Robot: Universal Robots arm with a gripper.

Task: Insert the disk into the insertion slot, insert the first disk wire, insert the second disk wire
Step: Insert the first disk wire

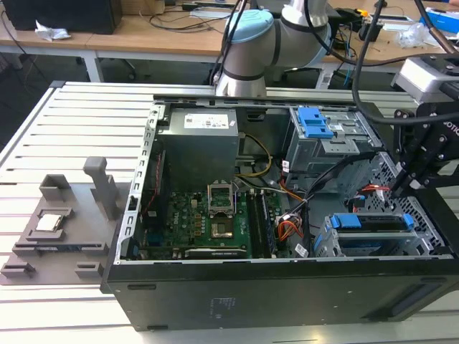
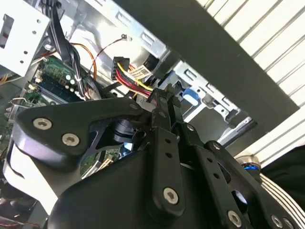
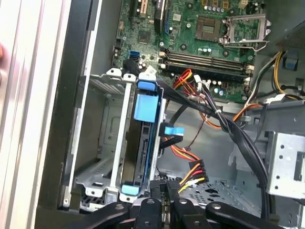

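Note:
The disk [image 1: 374, 223] in its bright blue caddy sits inside the insertion slot [image 1: 326, 245], the grey drive cage at the case's front corner on the exterior view's right. In the first wrist view the disk [image 3: 144, 109] stands in the cage [image 3: 112, 143], and a blue-plugged black wire [image 3: 171, 130] rests against its back edge. I cannot tell if that plug is seated. My gripper [image 1: 394, 190] hangs just behind the cage. In both wrist views the gripper [image 3: 165, 185] [image 2: 164, 91] is shut on the plug of a red-yellow-black wire [image 3: 193, 177] [image 2: 136, 80], a short way from the disk.
The open case holds a motherboard [image 1: 215, 215], a grey power supply [image 1: 197, 140] and a taller cage with a blue latch [image 1: 315, 122]. A bundle of black cables [image 3: 228, 124] crosses above the case floor near my gripper. A grey fixture [image 1: 54, 222] lies on the table at the exterior view's left.

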